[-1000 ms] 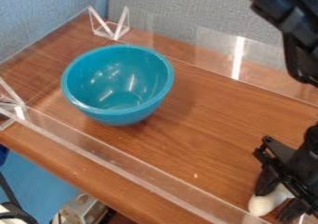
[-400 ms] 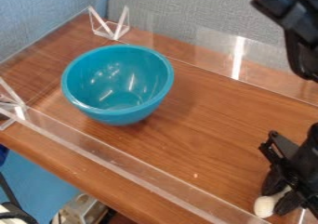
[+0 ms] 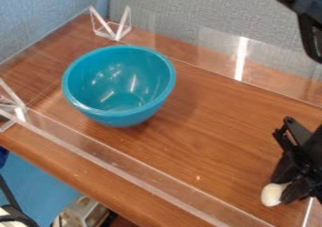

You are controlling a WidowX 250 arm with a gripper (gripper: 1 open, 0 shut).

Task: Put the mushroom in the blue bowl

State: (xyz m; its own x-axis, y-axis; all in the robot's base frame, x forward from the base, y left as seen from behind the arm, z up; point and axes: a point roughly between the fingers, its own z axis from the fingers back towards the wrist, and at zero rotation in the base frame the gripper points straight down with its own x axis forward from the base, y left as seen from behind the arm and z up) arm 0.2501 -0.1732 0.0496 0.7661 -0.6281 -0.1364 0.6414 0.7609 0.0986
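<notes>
Nearest, at the lower right corner: one end effector, black, pointing down, clenched on the mushroom. Only the cream-white stem shows, a small rounded knob below the fingers; the cap is hidden among them. One mushroom is counted. It probably handles as a light, stiff toy with a smooth skin that may slip, so a hold across the thick stem, as shown, looks safer than one on the rounded cap. Middle ground: bare wooden desk, edged by clear acrylic walls. Farther left: one blue bowl, upright, deep and glossy, nothing inside, well apart from the mushroom. Its wide mouth should forgive a loose drop. Farthest: one small clear bracket at the back wall.
</notes>
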